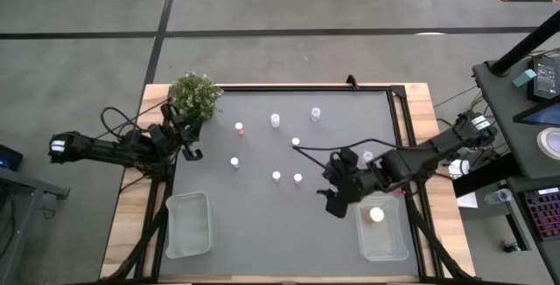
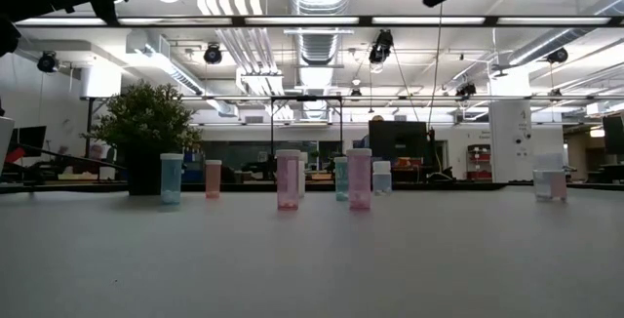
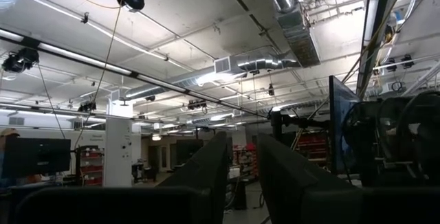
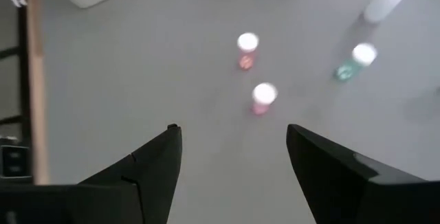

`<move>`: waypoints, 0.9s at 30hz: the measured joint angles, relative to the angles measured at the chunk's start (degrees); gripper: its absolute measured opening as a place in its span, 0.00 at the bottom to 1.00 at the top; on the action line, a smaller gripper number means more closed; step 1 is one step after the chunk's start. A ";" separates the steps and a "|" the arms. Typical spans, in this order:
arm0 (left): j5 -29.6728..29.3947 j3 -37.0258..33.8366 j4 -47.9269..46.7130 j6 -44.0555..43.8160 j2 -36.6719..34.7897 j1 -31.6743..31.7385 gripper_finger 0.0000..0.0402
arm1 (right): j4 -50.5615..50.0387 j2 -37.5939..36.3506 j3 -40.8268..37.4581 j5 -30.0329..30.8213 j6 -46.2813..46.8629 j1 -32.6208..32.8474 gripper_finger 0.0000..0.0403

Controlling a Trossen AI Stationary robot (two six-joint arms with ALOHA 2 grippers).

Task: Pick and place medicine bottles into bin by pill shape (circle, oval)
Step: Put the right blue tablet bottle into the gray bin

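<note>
- Bottles point(image 1: 276, 177): small upright cylinders, white caps, translucent pink or pale bodies, on matte grey desk point(image 1: 262, 224).
- Right end effector point(image 1: 335, 199): released, above desk.
- Left end effector point(image 1: 191, 151): fingers near together, grasping nothing.

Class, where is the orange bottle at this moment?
In the high view, the orange bottle sits inside the right bin, near its far end, just beside the right gripper.

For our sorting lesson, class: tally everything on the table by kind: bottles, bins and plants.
Medicine bottles: 9 (8 standing on the table, 1 in a bin)
Bins: 2
Potted plant: 1
Total: 12
</note>
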 joint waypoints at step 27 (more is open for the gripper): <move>0.17 -0.04 0.65 -15.13 6.65 -0.02 0.15 | 70.18 -13.61 -41.28 -6.40 -38.86 -16.49 0.61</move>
